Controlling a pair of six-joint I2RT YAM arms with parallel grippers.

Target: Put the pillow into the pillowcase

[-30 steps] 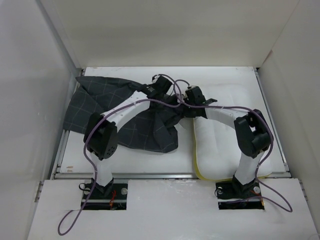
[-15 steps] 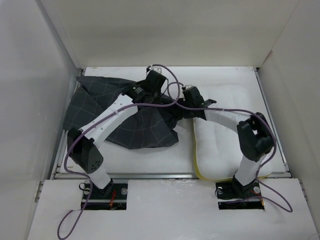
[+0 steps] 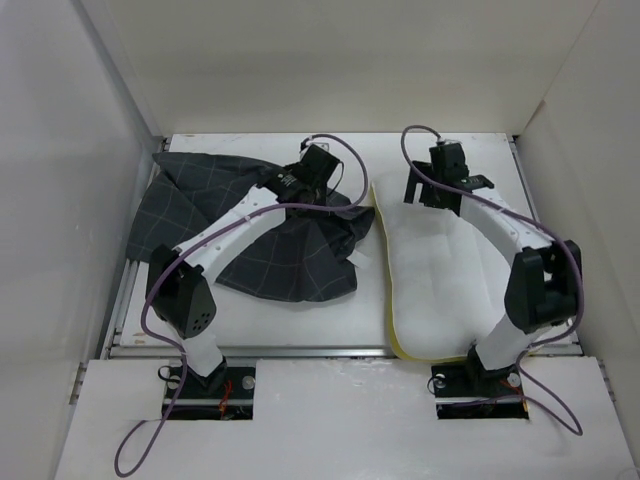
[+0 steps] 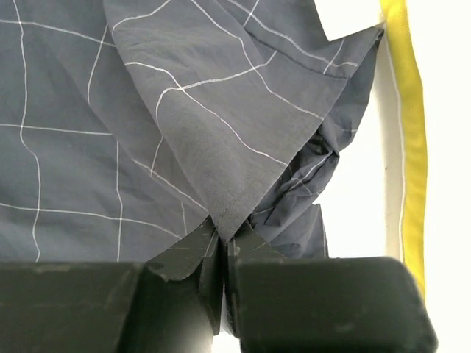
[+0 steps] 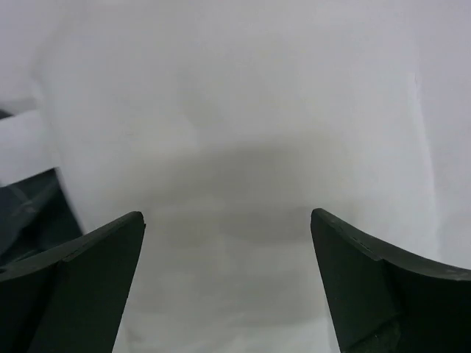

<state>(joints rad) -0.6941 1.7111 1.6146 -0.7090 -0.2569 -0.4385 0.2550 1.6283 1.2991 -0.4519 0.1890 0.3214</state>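
Note:
The dark checked pillowcase [image 3: 250, 235] lies crumpled on the left half of the table. My left gripper [image 3: 328, 198] is at its right edge, shut on a raised fold of the cloth [image 4: 221, 220]. In the left wrist view a white tag [image 4: 346, 18] shows on the pillowcase [image 4: 147, 110]. The pillow's yellow edge [image 4: 405, 132] runs just to the right of it. The white pillow [image 3: 440, 290] lies on the right half of the table. My right gripper [image 3: 430, 188] hovers over its far end, open with nothing between its fingers [image 5: 227, 217]. The pillow [image 5: 243, 132] fills that view.
White enclosure walls stand at the left [image 3: 60, 200], the back [image 3: 340, 60] and the right [image 3: 590, 180]. Purple cables [image 3: 345, 165] loop over both arms. The table's near rim [image 3: 300, 350] runs just beyond the arm bases. A corner of the pillowcase [image 5: 29, 209] shows beside the right fingers.
My right gripper has opened and swung right and away from the pillowcase to above the pillow's far end. The left arm shifted slightly, still pinching the cloth.

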